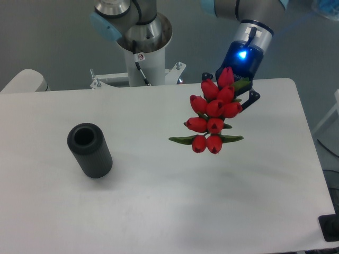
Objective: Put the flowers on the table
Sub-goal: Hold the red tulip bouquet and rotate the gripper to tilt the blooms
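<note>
The flowers (214, 114), a bunch of red tulip buds with green leaves, hang in the air over the right half of the white table (159, 201). Their buds point toward the camera and their stems are hidden behind them. My gripper (235, 87), dark with a blue light, is right behind the bunch and shut on it. Its fingertips are mostly hidden by the buds. A faint shadow lies on the table below the bunch.
A dark grey ribbed cylinder (89, 150) stands on the left part of the table with its opening upward. The arm's white base post (142, 53) rises behind the table's far edge.
</note>
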Robot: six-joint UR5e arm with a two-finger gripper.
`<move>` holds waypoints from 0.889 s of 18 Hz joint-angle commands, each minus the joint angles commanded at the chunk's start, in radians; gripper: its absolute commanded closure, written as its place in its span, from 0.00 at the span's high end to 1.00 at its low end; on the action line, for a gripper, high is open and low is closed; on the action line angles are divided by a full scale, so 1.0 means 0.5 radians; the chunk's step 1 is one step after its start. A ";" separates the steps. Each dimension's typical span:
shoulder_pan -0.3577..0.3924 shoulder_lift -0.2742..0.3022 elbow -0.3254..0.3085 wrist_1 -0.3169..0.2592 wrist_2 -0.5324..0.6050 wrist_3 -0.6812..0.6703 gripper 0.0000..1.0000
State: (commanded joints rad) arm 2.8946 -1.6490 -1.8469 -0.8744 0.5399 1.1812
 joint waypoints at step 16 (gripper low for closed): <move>-0.129 0.040 0.129 0.000 0.601 -0.003 0.33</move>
State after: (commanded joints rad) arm 2.8303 -1.6291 -1.7825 -0.8744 0.8403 1.1796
